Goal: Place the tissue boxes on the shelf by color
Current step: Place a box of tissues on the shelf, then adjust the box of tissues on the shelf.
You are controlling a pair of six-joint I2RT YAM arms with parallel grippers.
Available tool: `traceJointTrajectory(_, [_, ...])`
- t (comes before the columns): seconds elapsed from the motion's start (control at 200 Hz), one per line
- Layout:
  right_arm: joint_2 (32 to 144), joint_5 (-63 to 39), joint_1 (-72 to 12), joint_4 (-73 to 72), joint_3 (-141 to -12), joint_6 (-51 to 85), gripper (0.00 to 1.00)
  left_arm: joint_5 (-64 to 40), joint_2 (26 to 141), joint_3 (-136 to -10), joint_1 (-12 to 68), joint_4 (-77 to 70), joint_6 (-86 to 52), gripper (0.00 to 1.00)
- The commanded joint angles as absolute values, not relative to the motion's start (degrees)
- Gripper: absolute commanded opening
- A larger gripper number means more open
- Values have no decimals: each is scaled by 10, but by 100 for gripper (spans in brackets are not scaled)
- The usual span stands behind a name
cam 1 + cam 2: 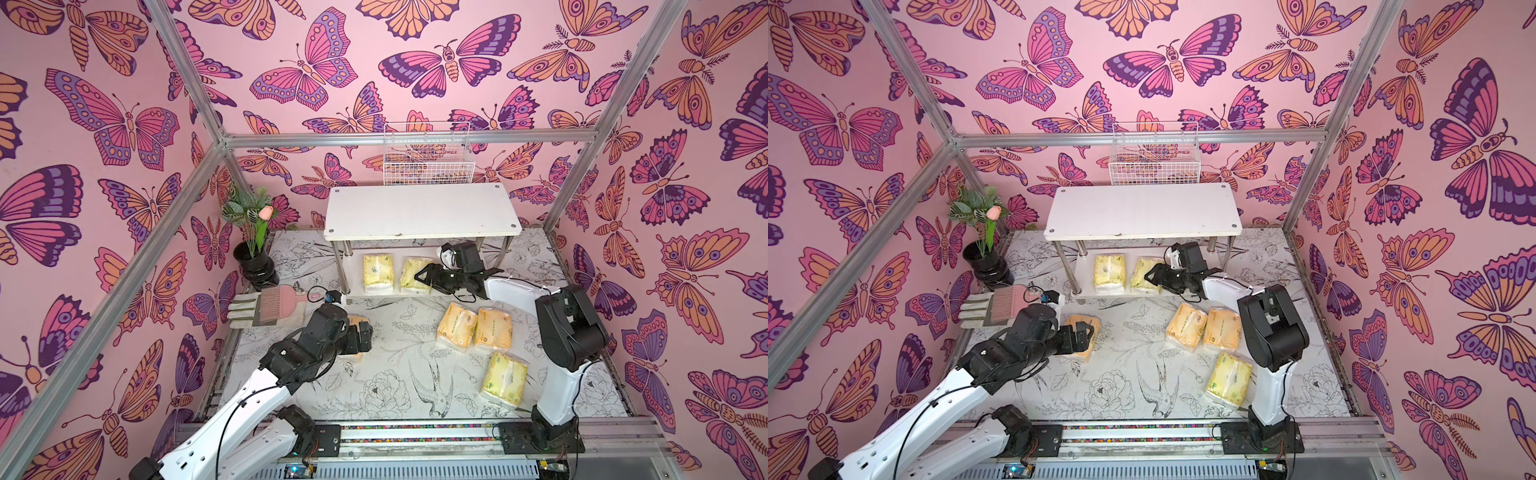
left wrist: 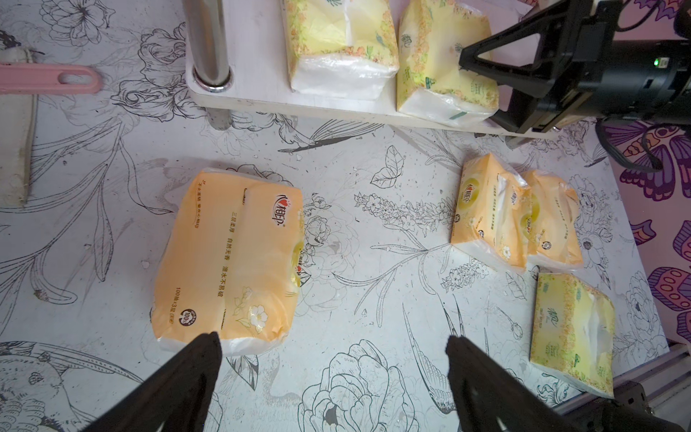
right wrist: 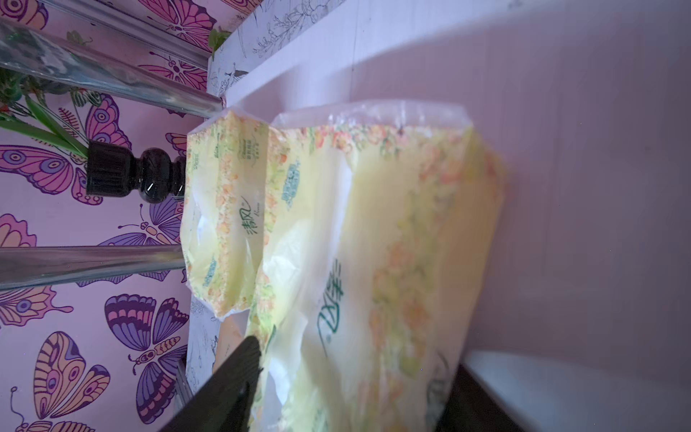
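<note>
Shelf [image 1: 419,210], a white two-tier rack of boards on chrome posts, stands at upper centre in both top views, on the white flower-printed worktop [image 1: 386,386]. A black-and-white left arm [image 1: 257,386] and right arm [image 1: 565,328] reach in from the bottom edge. A white wire basket [image 1: 428,166] hangs above the shelf.

The right fingers [image 3: 232,385] are spread apart, one on either side of a soft pale lemon-yellow, green-printed tissue pack [image 1: 409,272]. It lies on the lower board, just beside a second pale pack [image 1: 378,272] to its left. The left fingers [image 2: 187,381] are also apart, over the near end of an orange-yellow pack [image 2: 228,262] left of centre on the worktop. Whether they touch it I cannot tell.

Right of centre, two more orange-yellow packs [image 1: 456,325] [image 1: 493,329] lie pressed side by side. The third pale pack [image 1: 505,378] lies toward the lower right.
</note>
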State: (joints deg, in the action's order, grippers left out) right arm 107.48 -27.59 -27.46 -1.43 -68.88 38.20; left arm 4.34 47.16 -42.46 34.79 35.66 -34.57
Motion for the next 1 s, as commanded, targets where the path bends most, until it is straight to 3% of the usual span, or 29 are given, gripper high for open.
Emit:
traceJointTrajectory(0.0, [1039,-226,-271,11,-663,365,72,38,465,-413,344,363,-350,100])
traceJointTrajectory(0.255, [1026,-220,-271,-1,-661,377,72,35,466,-411,344,360,-351,100])
traceJointTrajectory(0.771, [1103,-242,-271,-13,-759,416,72,34,459,-404,344,361,-354,100])
traceJointTrajectory(0.996, [1064,-216,-271,-54,-712,427,73,34,462,-403,344,361,-355,100])
